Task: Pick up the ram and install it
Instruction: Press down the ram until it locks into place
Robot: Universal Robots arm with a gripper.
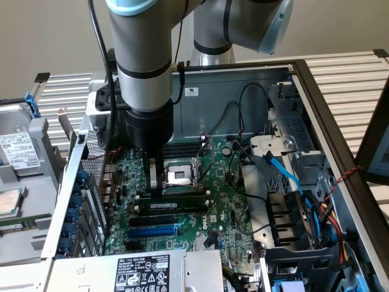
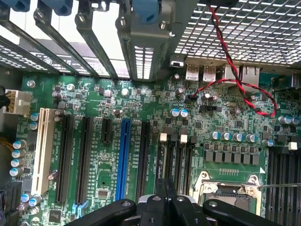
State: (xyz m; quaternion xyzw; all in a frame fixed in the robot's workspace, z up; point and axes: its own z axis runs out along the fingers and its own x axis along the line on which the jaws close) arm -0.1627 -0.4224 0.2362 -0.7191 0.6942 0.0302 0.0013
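Note:
The ram (image 1: 177, 205), a long thin stick with a small white label, lies along a memory slot of the green motherboard (image 1: 225, 213), just in front of the CPU socket. My gripper (image 1: 156, 190) points straight down at the stick's end on the exterior view's left, its tips at or just above it. I cannot tell whether they touch. In the wrist view the black fingers (image 2: 160, 195) are pressed together over the black memory slots (image 2: 176, 160), and nothing shows between them.
The open CPU socket (image 1: 180, 175) lies right behind the gripper. A blue expansion slot (image 1: 152, 231) and black slots lie in front. A red-black twisted wire (image 2: 235, 89) loops near the rear ports. Blue cables (image 1: 285, 176) and drive cages fill the exterior view's right; case walls surround the board.

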